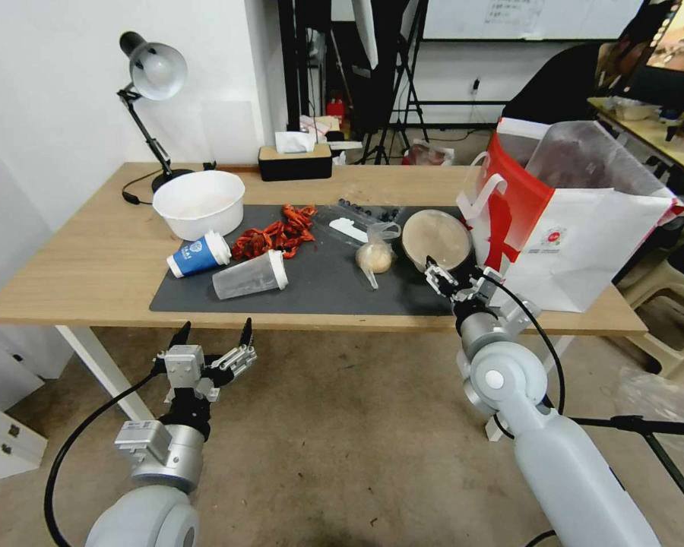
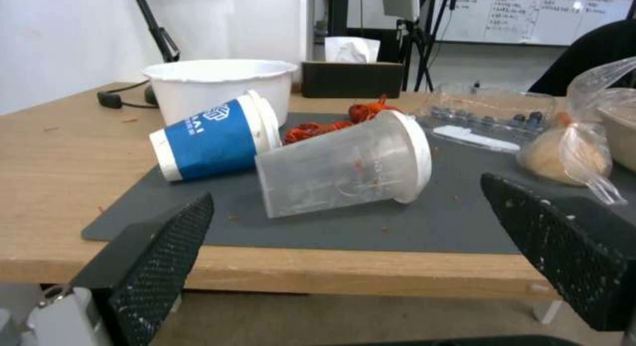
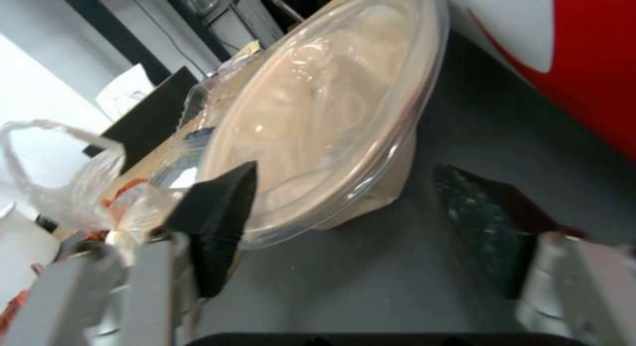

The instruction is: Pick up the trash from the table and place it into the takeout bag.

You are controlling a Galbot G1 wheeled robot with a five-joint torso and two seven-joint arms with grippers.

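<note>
The right gripper [image 1: 454, 282] has its jaws spread wide and holding nothing, poised at the near rim of the round clear-lidded bowl [image 1: 436, 238]. In the right wrist view the bowl [image 3: 318, 132] lies straight ahead of the gap, its lid edge just beyond one black pad [image 3: 218, 212] while the other pad [image 3: 477, 221] stands off to the side over bare dark mat [image 3: 411, 286] — so the bowl sits forward of the jaws and a little toward one pad, not yet between them, though whether the near pad touches the rim is hard to say from this angle. Being round, the bowl offers no long axis; what matters is that its rim faces the opening. Just beyond it, touching or nearly so, stands the takeout bag [image 1: 577, 228], its red side panel turned to the bowl. The right arm is plainly the nearer one. The left gripper [image 1: 213, 342], jaws likewise wide and empty, hangs short of the front edge of the surface [image 1: 76, 258] and higher than it, facing the white-lidded clear cup [image 2: 345, 164] and the blue cup [image 2: 212, 139], both lying on their sides.
</note>
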